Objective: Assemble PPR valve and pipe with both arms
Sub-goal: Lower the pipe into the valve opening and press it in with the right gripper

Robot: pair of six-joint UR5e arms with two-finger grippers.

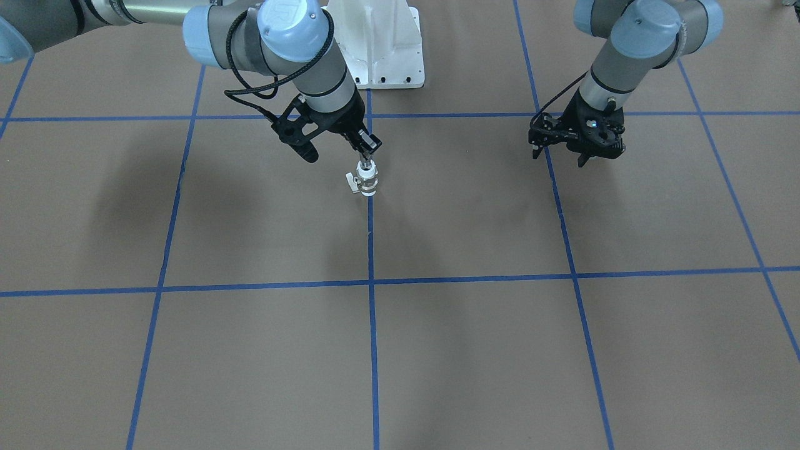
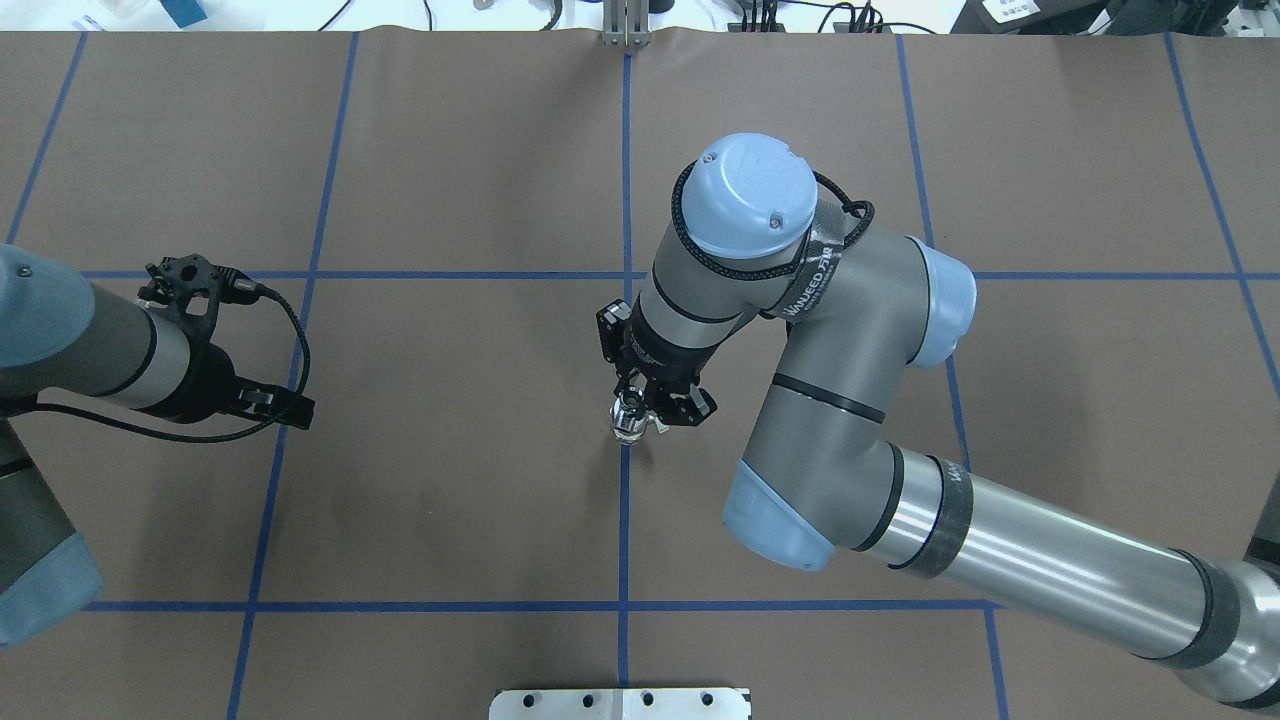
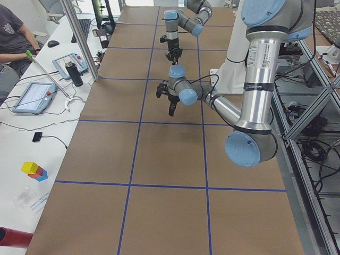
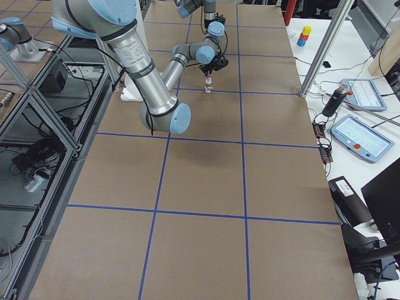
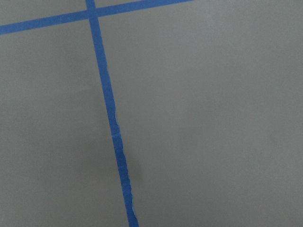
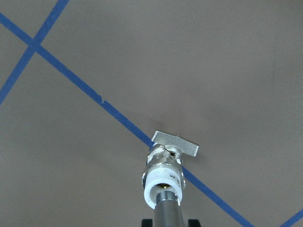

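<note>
The PPR valve, white-ended with a silvery middle and a flat side handle, stands upright over a blue tape line. It also shows in the front view and overhead. The silver pipe enters its top white end. My right gripper is shut on the pipe directly above the valve. I cannot tell whether the valve's base touches the table. My left gripper is far off to the side, empty, and looks open. It also shows in the front view. The left wrist view shows only bare table.
The brown table carries a grid of blue tape lines. The white base pedestal stands behind the valve. Operator desks with tablets line the far side of the table.
</note>
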